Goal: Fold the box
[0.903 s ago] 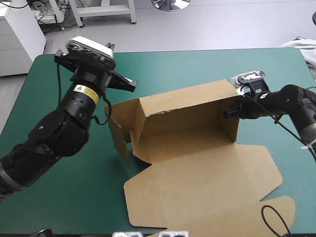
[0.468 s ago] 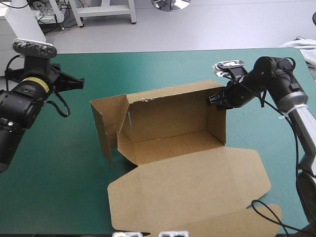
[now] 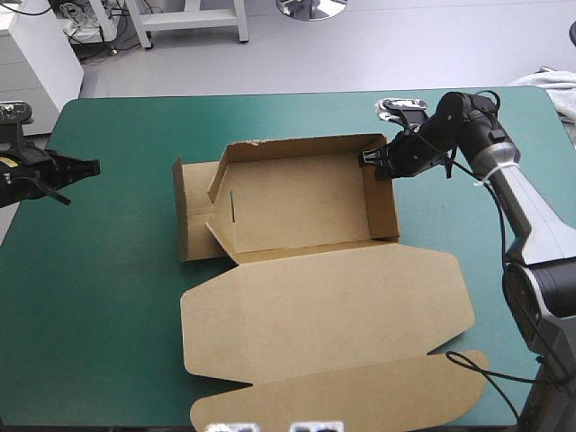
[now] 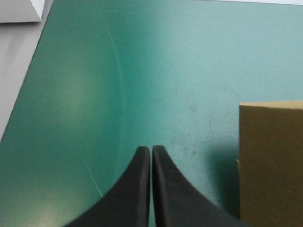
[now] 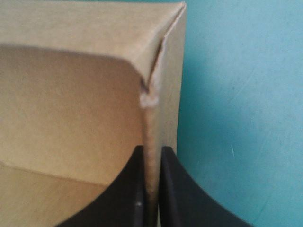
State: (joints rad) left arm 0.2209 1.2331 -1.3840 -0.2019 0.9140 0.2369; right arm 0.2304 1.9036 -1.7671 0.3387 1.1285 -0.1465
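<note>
The brown box point(image 3: 297, 211) lies in the middle of the teal-green cover. Its far wall and right end wall stand up, and its wide lid point(image 3: 324, 310) lies flat toward the near edge. At the left end a flap point(image 3: 191, 216) leans outward. My right gripper point(image 3: 366, 160) is at the box's far right corner, shut on the top edge of the right end wall; the right wrist view shows the board edge point(image 5: 151, 127) pinched by this gripper point(image 5: 152, 152). My left gripper point(image 3: 93, 166) hovers near the table's left edge, shut and empty point(image 4: 151, 149), with the box's left end point(image 4: 271, 156) off to one side.
A pale cloth point(image 3: 553, 85) lies at the table's far right corner. Bare teal-green cover point(image 3: 108, 288) stretches left of the box. The lid's tuck flap point(image 3: 360, 396) reaches close to the near edge.
My left arm has drawn back to the table's left edge, away from the box. My right gripper has moved left and farther away with the end wall, turning and sliding the box.
</note>
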